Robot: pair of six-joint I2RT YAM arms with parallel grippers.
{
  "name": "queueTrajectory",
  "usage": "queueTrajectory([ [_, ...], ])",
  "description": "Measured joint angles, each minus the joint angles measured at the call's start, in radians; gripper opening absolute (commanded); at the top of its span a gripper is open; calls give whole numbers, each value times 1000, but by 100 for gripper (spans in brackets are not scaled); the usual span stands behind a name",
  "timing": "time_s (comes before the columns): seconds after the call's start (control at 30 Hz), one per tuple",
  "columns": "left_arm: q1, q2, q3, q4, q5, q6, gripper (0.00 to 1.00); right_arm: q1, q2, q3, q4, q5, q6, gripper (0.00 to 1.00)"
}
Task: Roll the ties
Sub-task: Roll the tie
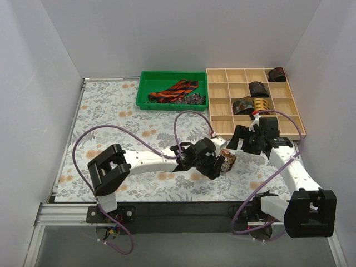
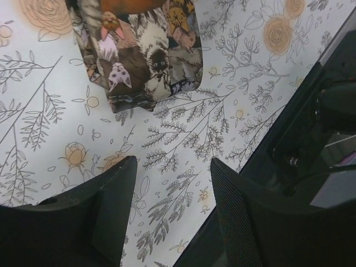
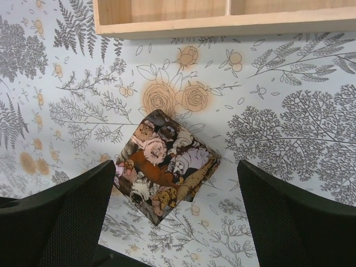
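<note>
1. Tie rolling here centres on one rolled tie (image 3: 167, 169), a cat-print coil lying on the floral counter (image 1: 111, 111) between our two hands.
2. Our left hand (image 2: 173, 167) stands partly open with nothing between its fingers. The coil lies just ahead of its fingertips, apart from them.
3. Our right hand (image 3: 177, 167) is spread wide, and the same coil lies on the counter below and ahead of its two fingers. The hand has no grip on it.
4. Just beyond the right hand lies a wooden divider box (image 1: 222, 127), with four finished coils (image 1: 258, 88) in separate compartments.
5. Well ahead of the left hand, a green tray (image 1: 153, 83) holds an unrolled red-black striped tie (image 1: 177, 90) beside a darker heap of fabric.
</note>
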Motion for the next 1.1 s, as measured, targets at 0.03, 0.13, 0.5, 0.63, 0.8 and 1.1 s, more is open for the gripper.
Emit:
queueTrajectory([
  [0.03,-8,10,4,-1,-1,6,52,-3,13,0,8,-16,0,81],
  [0.13,-22,67,47,-10,-9,34,52,-12,40,0,30,-50,0,81],
  [0.5,-68,205,110,-22,-166,128,46,-38,82,-23,116,-112,15,81],
  [0.63,-76,207,113,-24,-201,134,45,-40,104,-57,154,-138,15,81],
  [0.8,-77,216,113,-22,-266,122,40,-47,117,-105,202,-156,19,81],
  [1.1,-40,216,92,24,-293,77,40,-52,116,-171,266,-186,27,80],
])
